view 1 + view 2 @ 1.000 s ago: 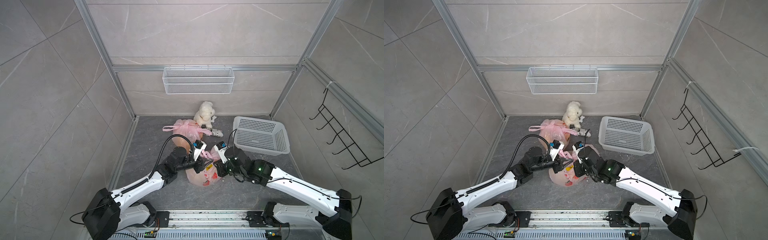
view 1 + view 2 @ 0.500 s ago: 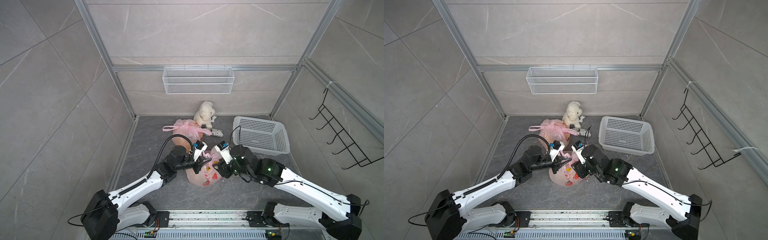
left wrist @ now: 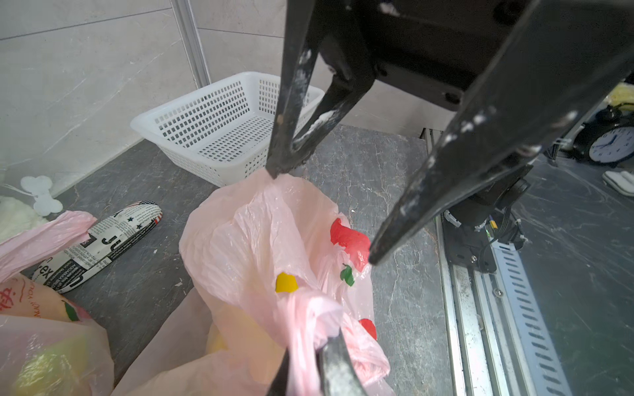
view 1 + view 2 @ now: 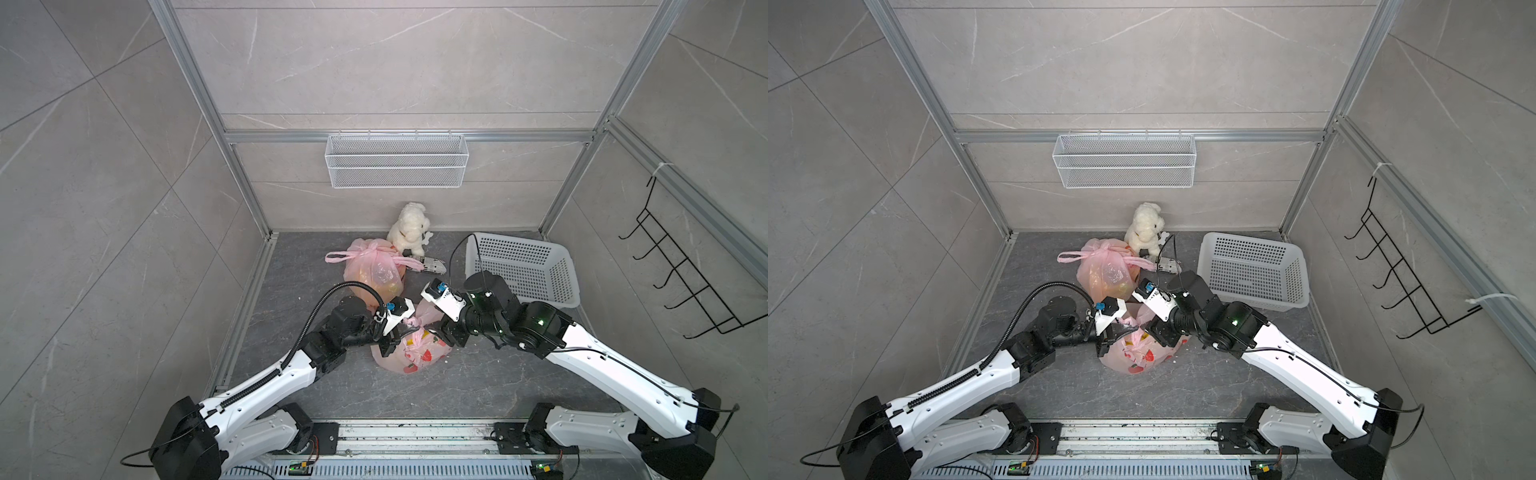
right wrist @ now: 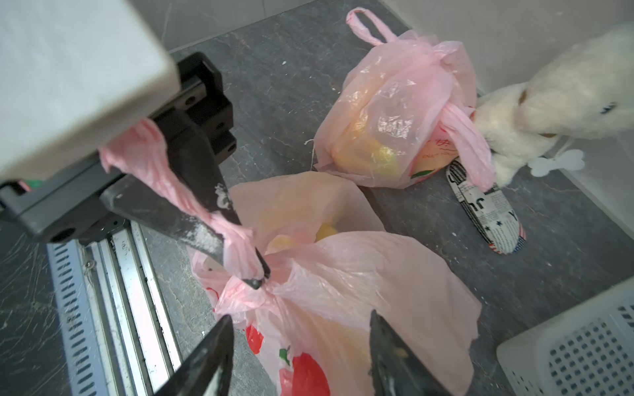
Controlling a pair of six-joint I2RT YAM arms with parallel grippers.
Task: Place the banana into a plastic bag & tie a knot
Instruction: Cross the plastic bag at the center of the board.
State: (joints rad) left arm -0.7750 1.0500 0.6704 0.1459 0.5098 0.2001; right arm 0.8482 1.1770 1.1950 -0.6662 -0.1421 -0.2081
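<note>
The pink plastic bag point(image 4: 411, 357) point(image 4: 1138, 357) with fruit prints lies on the dark floor between both arms. My left gripper point(image 4: 405, 328) point(image 3: 308, 346) is shut on a twisted pink handle of the bag point(image 3: 267, 247), also seen in the right wrist view as the left gripper point(image 5: 257, 281) pinching that strip. My right gripper point(image 4: 440, 336) point(image 5: 300, 317) stands open just over the bag point(image 5: 360, 274), jaws apart on either side of its film, holding nothing. The banana is hidden, apart from a dim yellow shape point(image 5: 325, 229) inside the bag.
A second, tied pink bag point(image 4: 374, 270) sits behind, next to a white plush toy point(image 4: 409, 228) and a newspaper-print slipper point(image 4: 434, 265). A white basket point(image 4: 523, 266) stands at the back right. A wire shelf point(image 4: 395, 166) and hook rack point(image 4: 685, 286) hang on the walls.
My left gripper has closed on the bag's handle. My right gripper has let go of the bag, opened, and risen a little.
</note>
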